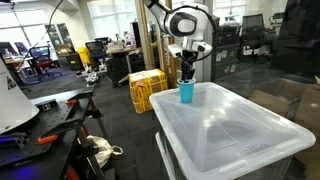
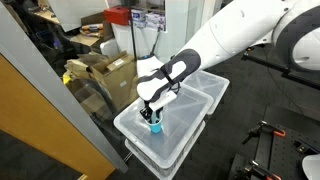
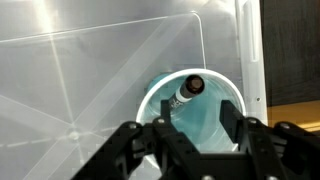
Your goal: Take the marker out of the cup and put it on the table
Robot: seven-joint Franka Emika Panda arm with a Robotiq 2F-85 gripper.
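Note:
The light-blue cup stands upright near the far edge of the translucent white table. It also shows in an exterior view and from above in the wrist view. The marker leans inside the cup, its dark end at the rim. My gripper hangs directly over the cup with its fingers open, one on each side of the opening, not touching the marker. It shows just above the cup in both exterior views.
A yellow crate stands on the floor beyond the table. A dark cluttered workbench is at the side. Cardboard boxes sit behind a glass partition. The table's raised rim runs close beside the cup.

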